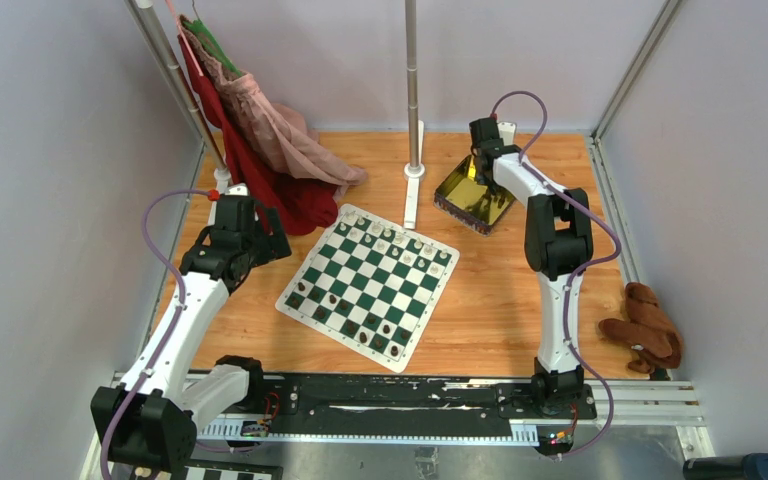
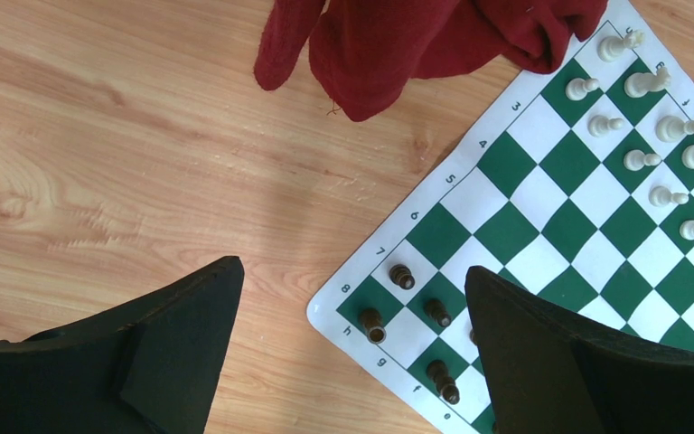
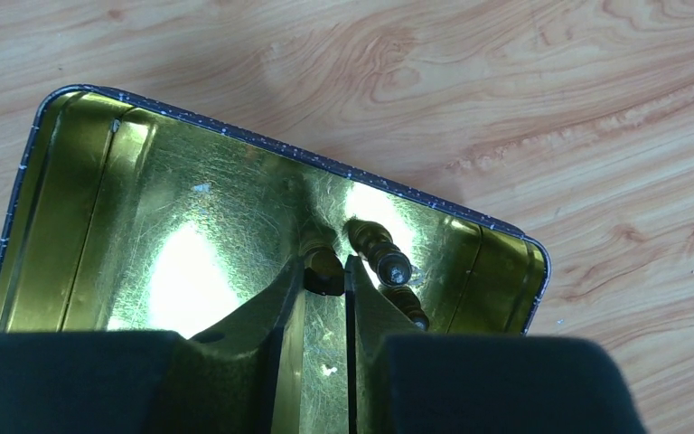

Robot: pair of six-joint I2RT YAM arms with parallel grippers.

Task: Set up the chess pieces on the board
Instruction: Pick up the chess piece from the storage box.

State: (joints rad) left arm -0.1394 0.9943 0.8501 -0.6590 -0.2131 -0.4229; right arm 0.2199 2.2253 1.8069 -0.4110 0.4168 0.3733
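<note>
A: Right claw (image 3: pixel 323 264)?
B: Down inside the tray (image 3: pixel 190 199), which sits off the board's (image 1: pixel 375 285) far-right side, well apart from it. The fingers are nearly together and pinch a dark piece (image 3: pixel 324 278) at the tips.

A: Anything else in there?
B: Two more pieces (image 3: pixel 389 264), also dark. They lie on their sides just beside the right finger.

A: Left claw (image 2: pixel 352 271)?
B: Spread wide, with nothing in it. It hangs over the board's left corner, one finger above bare table and the other above the board's edge.

A: Pieces on the board?
B: White pieces (image 2: pixel 637 160) stand upright in two rows along the far edge. Dark pieces (image 2: pixel 403 276) stand along the near edge, and their rows are only partly filled.

A: Clutter?
B: A red cloth (image 2: pixel 398 45) touches the board's far-left corner.
</note>
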